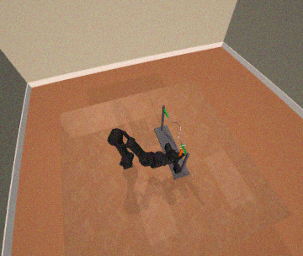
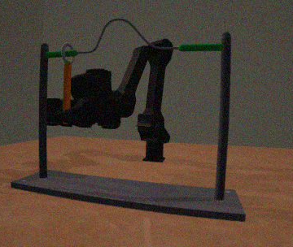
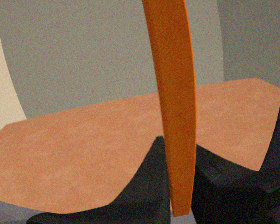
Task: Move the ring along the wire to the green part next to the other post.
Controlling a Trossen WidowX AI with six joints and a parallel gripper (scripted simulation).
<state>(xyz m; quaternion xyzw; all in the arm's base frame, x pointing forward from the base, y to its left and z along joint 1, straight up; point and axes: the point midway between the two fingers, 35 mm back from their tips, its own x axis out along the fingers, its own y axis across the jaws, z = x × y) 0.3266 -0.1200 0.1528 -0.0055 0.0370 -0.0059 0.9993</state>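
Note:
The grey ring (image 2: pixel 63 57) is around the near-left green part (image 2: pixel 53 54) (image 1: pixel 184 149), close to its inner end; the green part runs through about the ring's middle. The orange handle (image 2: pixel 67 81) (image 3: pixel 177 90) (image 1: pixel 180 152) points down from the ring, nearly upright. My gripper (image 3: pixel 167 141) is shut on the handle's lower part. The thin grey wire (image 2: pixel 118 19) (image 1: pixel 180 130) rises in a hump and leads to the other green part (image 2: pixel 201 47) (image 1: pixel 166 113). Whether the ring touches the green part cannot be told.
The left post (image 2: pixel 43 142) stands beside the gripper and the other post (image 2: pixel 224 114) (image 1: pixel 162 120) at the far end. Both rise from the grey base (image 2: pixel 129 192) (image 1: pixel 161 133). The arm (image 2: pixel 156 81) (image 1: pixel 137 149) reaches in from behind the wire in the exterior view.

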